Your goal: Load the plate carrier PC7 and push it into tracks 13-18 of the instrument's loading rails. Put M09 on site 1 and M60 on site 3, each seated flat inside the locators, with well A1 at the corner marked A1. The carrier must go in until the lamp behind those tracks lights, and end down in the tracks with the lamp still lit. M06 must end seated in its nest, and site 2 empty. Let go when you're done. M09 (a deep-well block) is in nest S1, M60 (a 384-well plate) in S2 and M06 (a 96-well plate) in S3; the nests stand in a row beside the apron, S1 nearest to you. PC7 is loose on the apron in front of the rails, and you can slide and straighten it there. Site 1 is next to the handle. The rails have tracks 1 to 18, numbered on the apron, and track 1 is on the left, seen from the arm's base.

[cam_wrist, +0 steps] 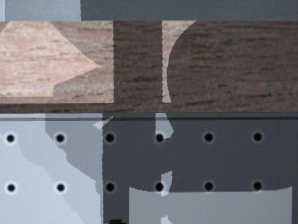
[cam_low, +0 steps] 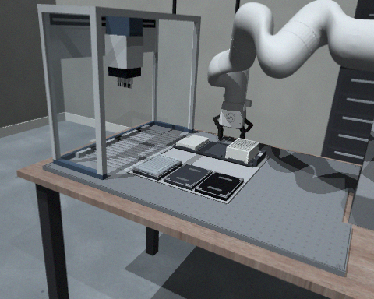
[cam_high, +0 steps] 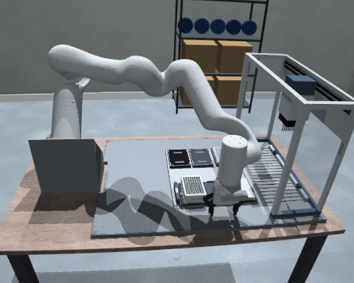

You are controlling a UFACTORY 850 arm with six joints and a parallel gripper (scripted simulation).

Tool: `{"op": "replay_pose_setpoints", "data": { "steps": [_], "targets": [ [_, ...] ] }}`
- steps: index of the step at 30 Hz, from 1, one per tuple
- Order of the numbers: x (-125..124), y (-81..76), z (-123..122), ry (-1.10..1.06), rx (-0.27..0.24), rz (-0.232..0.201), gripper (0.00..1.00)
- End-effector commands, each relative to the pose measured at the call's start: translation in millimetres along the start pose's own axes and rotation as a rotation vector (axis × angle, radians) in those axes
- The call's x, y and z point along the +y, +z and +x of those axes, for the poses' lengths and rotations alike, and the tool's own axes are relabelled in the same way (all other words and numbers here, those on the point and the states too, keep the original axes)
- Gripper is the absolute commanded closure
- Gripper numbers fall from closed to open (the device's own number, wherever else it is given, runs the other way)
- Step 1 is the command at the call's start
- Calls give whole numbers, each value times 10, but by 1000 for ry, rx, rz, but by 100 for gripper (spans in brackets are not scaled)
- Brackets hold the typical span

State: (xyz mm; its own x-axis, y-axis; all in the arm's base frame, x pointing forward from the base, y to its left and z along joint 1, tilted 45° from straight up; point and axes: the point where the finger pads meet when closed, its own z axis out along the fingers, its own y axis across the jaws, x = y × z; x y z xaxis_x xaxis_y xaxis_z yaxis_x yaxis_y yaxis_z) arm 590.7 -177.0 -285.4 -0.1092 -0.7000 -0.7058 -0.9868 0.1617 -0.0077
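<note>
Top view, lower centre: the black two-fingered gripper is seen with fingers spread wide apart, nothing between them, just beside the dark flat plate carrier; the carrier's long axis runs left-right across the frame, toward the grey ribbed loading rails; the white deep-well block stands at its left end; exterior view alone shows the flat white 384-well plate at the rail end; wrist view shows only perforated grey board and wood table edge.

No legible txt, labels, nos. or signs anywhere; markings on plates, apron etc. too small to read.
</note>
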Motion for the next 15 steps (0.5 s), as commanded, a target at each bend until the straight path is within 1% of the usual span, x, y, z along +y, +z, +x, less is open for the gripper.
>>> {"op": "replay_pose_setpoints", "data": {
  "steps": [1, 4, 15],
  "targets": [
    [-10, -80, 2, -1, 1, 2, 0],
    [-10, -97, 2, -1, 1, 2, 0],
    [-9, -281, 2, -1, 1, 2, 0]
  ]
}}
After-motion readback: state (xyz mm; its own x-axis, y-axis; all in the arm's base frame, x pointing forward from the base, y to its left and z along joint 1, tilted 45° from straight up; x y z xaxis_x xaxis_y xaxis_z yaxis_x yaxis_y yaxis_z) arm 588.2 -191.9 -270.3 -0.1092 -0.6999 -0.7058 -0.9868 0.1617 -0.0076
